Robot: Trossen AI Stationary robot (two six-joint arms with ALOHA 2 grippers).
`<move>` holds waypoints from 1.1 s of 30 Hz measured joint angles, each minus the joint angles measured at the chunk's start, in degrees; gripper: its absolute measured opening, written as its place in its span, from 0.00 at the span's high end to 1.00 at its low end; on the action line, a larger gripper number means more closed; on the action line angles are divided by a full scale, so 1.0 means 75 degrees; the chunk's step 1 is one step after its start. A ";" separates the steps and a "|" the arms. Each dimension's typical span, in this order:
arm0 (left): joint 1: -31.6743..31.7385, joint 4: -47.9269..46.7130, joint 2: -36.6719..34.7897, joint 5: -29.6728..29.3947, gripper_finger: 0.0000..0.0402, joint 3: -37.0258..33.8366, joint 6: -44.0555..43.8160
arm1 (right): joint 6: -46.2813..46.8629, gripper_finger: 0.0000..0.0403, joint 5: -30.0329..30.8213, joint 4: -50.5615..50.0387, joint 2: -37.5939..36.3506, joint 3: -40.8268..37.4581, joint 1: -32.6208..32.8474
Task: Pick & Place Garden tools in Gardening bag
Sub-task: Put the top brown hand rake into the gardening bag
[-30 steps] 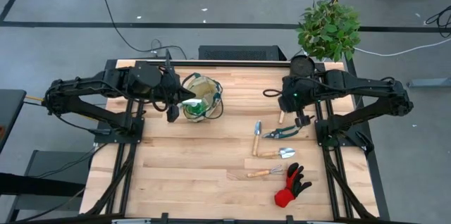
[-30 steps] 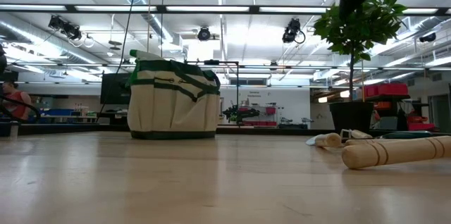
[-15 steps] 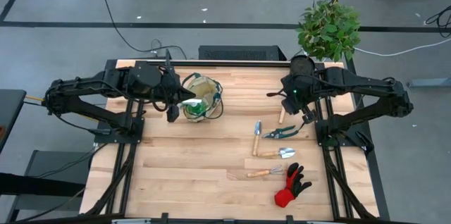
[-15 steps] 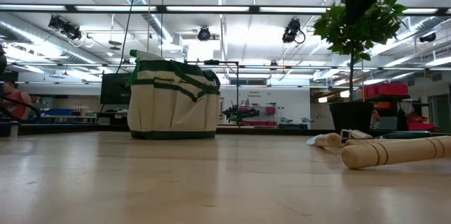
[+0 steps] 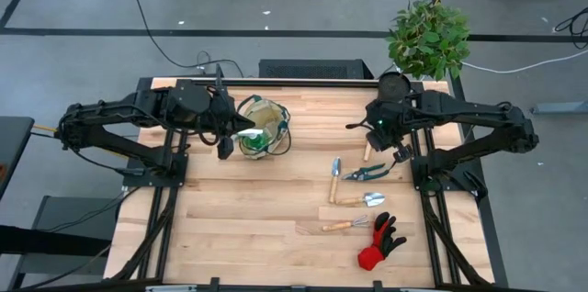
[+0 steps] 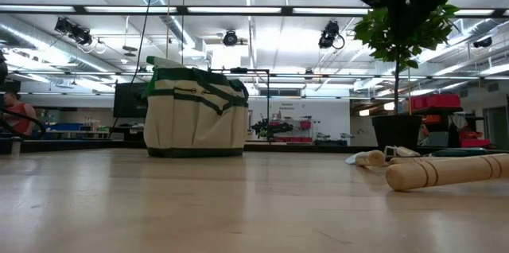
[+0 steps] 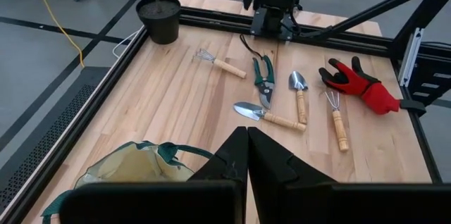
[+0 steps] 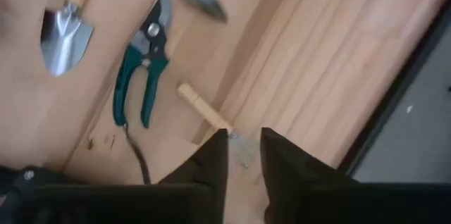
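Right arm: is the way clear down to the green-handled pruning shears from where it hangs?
Probably yes. The right gripper hangs above the table close to the pruning shears, which lie flat, with bare wood around their handles and nothing over them.

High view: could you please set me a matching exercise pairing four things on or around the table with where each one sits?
Things:
1. red-and-black glove
2. green-handled pruning shears
3. round tan fabric bag
4. leafy green potted plant

Places:
A. beyond the table's far right corner
B. right beside the left pincer
C. nearest the table's front edge
D. flat on the wood, close to the right pincer

Pairs: 1-C, 2-D, 3-B, 4-A
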 joint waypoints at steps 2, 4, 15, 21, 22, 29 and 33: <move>0.0000 -0.0003 0.0000 0.0000 0.96 0.0000 0.0000 | -0.0073 0.71 0.0000 0.0113 0.0000 -0.0342 0.0000; 0.0000 -0.0003 0.0000 0.0000 0.96 0.0000 0.0000 | -0.0115 0.66 0.0005 0.0260 0.0004 -0.0642 0.0000; 0.0003 -0.0009 0.0000 0.0000 0.96 0.0000 0.0064 | -0.1267 0.46 0.0064 0.1180 0.0003 -0.1796 0.0000; 0.0003 -0.0009 0.0000 -0.0003 0.96 0.0000 0.0064 | -0.1633 0.44 0.0061 0.1484 0.0003 -0.2112 -0.0049; 0.0003 -0.0009 0.0000 0.0000 0.96 0.0000 0.0064 | -0.1673 0.44 0.0061 0.1506 0.0003 -0.2132 -0.0083; 0.0003 -0.0009 0.0001 -0.0003 0.96 0.0000 0.0229 | -0.1829 0.44 -0.0014 0.1651 0.0003 -0.2152 -0.0510; 0.0003 -0.0009 0.0000 -0.0003 0.96 0.0000 0.0255 | -0.2205 0.44 -0.0261 0.1740 0.0060 -0.2152 -0.0749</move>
